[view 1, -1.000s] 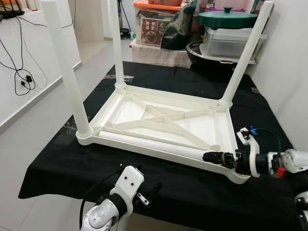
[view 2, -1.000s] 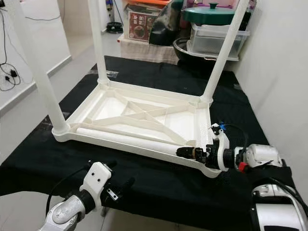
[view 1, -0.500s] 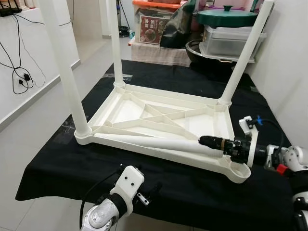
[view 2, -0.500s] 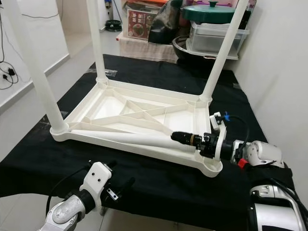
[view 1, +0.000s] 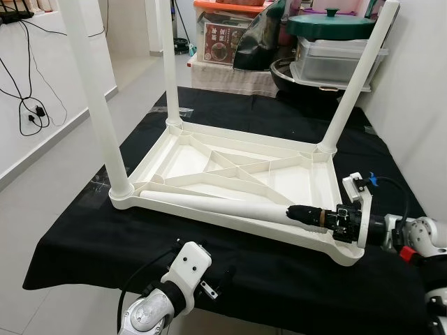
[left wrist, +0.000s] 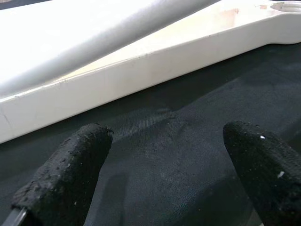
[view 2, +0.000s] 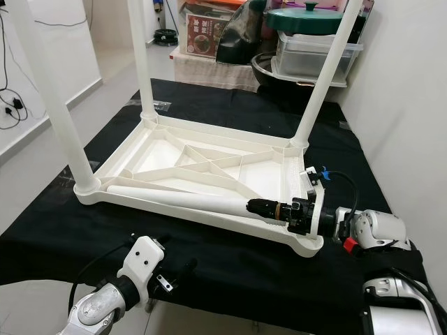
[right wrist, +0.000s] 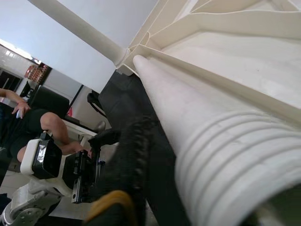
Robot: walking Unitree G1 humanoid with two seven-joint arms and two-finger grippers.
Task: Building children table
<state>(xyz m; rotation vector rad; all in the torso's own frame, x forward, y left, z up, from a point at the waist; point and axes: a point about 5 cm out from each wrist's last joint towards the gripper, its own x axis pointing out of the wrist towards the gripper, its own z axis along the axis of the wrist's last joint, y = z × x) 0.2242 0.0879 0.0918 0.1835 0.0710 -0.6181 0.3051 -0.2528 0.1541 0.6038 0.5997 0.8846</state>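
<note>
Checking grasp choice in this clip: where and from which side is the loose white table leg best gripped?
Judging by its pose, at the threaded end, along its axis from the robot's right, as the right gripper grips it now. The loose leg lies slanted inside the upturned tabletop; its far end sits near the corner by a mounted leg, where rim and ribs crowd side access.

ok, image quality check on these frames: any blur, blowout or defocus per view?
Eye views: sharp and evenly lit, the loose table leg and right gripper crisp. Left wrist view: the white tabletop is overexposed, and the left gripper's near fingers are soft-edged. Right wrist view: the leg's threaded end is close and slightly soft, with a bright washed-out wall behind.
</note>
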